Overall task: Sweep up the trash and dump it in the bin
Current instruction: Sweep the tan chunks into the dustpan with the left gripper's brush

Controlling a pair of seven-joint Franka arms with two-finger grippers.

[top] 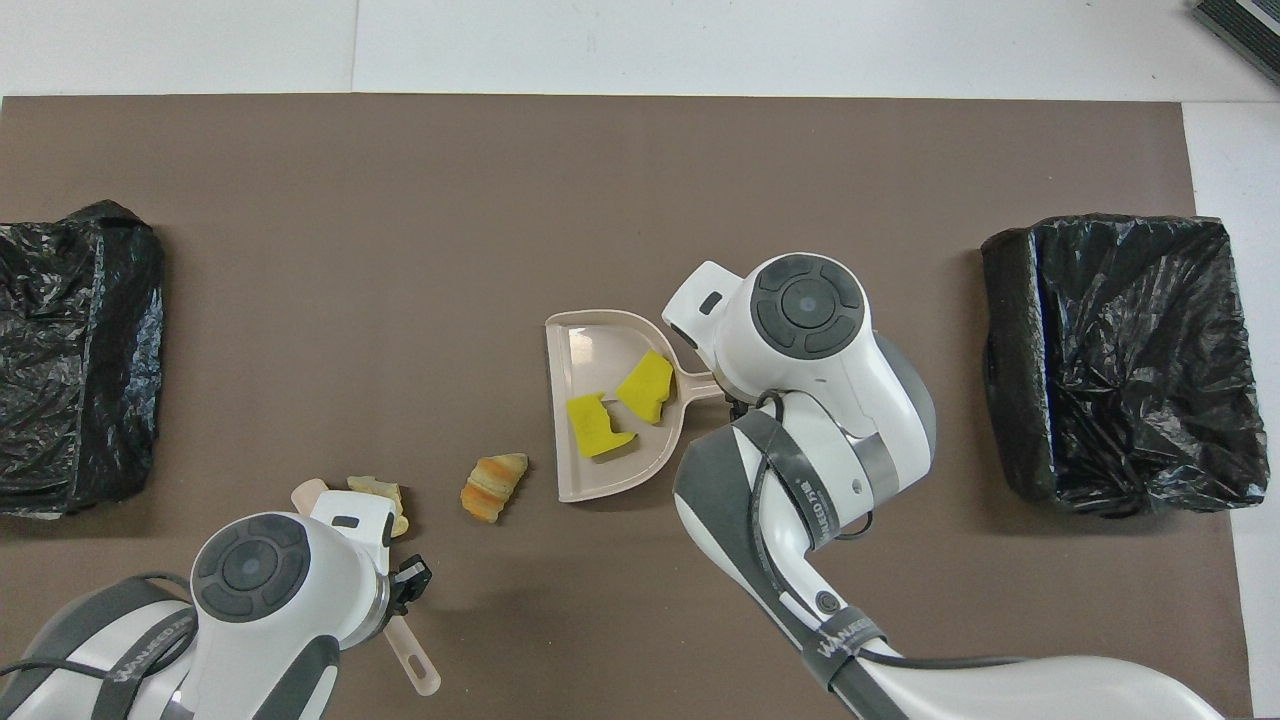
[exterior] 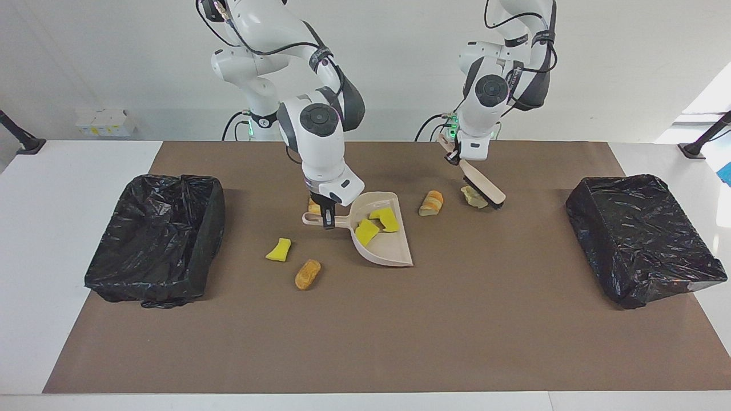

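While the right gripper (exterior: pixel 328 218) has its jaws clamped on the beige dustpan (exterior: pixel 381 237) handle mid-surface, two yellow sponge chunks (exterior: pixel 377 225) sit in the pan; one yellow chunk (exterior: pixel 278 250) and a bread piece (exterior: pixel 308 274) lie loose toward the right arm's end, another scrap (exterior: pixel 313 206) peeks out by the gripper. Left gripper (exterior: pixel 457 155) grips the brush (exterior: pixel 483 190) handle, bristles touching a pale scrap (exterior: pixel 473 197); a bread piece (exterior: pixel 431 202) lies between brush and pan; black-lined bins (exterior: pixel 157 237) (exterior: pixel 642 237) at both end edges.
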